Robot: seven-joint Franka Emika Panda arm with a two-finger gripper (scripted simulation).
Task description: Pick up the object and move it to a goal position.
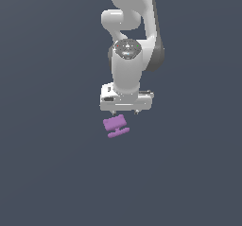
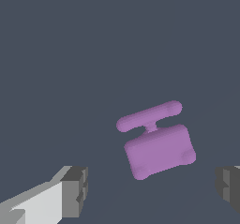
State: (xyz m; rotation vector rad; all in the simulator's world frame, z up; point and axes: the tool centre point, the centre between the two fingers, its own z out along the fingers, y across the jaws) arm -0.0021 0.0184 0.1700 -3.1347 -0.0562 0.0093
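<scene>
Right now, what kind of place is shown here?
Probably a bare simulated test scene, not a real room: a plain dark grey floor, one purple piece, and an open end effector above it.

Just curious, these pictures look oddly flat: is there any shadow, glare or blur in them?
Exterior view: sharp, even light, a small highlight on the arm's joint, no clear shadow under the purple object. Wrist view: sharp too, object softly shaded, gripper fingers cropped at the edges.

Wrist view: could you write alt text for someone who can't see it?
A small matte purple piece, a flat rectangular block joined by a short stem to a thin crossbar, lies tilted on a plain dark grey surface. The open pincer has one grey fingertip on each side of it, neither touching it.
</scene>
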